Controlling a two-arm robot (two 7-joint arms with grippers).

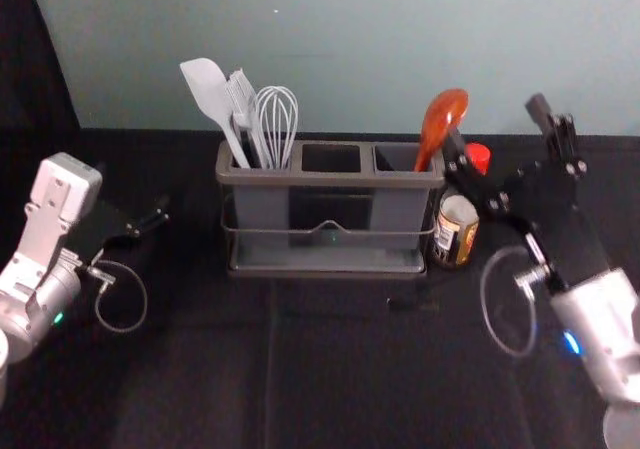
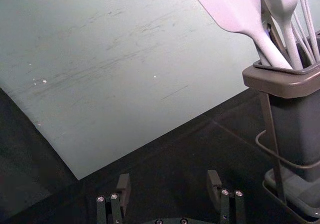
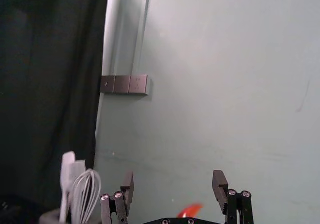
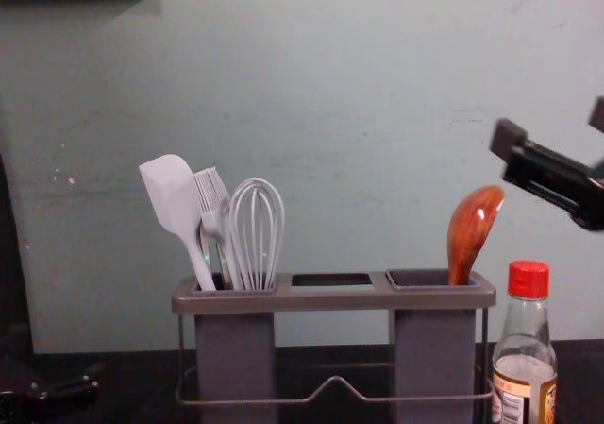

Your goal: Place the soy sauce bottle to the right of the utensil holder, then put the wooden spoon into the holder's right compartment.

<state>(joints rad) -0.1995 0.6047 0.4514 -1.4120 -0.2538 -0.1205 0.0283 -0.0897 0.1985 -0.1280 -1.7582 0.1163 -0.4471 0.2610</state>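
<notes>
- The bench (image 1: 200,369), under a dark cloth, runs from 6 o'clock, on the robot's side, towards 12, the wall (image 1: 370,49).
- The left gripper (image 2: 169,181) waits idle at about 9 o'clock from the utensil holder (image 1: 330,267), jaws apart, with nothing between them.
- The soy sauce bottle (image 4: 525,377) stands upright on the bench at about 3 o'clock from the holder, just beside it, red cap (image 4: 528,279) on. That placement looks done.
- The holder sits upright in the middle of the bench, so the bottle's spot on its right side matches what is asked.
- The right gripper (image 3: 173,181) is raised at roughly 2 o'clock from the holder, above the level of the bottle's cap. Its jaws are apart and hold nothing.
- The wooden spoon (image 4: 472,230) is in the holder's right compartment (image 4: 434,358), handle down and bowl up, tipping towards 1 o'clock as the chest view shows it. It is clear of the right gripper, so the second placement looks done too.
- The grey spatula (image 4: 170,197), brush (image 4: 211,193) and whisk (image 4: 257,226) stand in the left compartment; they need no handling.
- Both parts of the task appear complete; probably all that is left is drawing the right arm back without knocking the spoon.
</notes>
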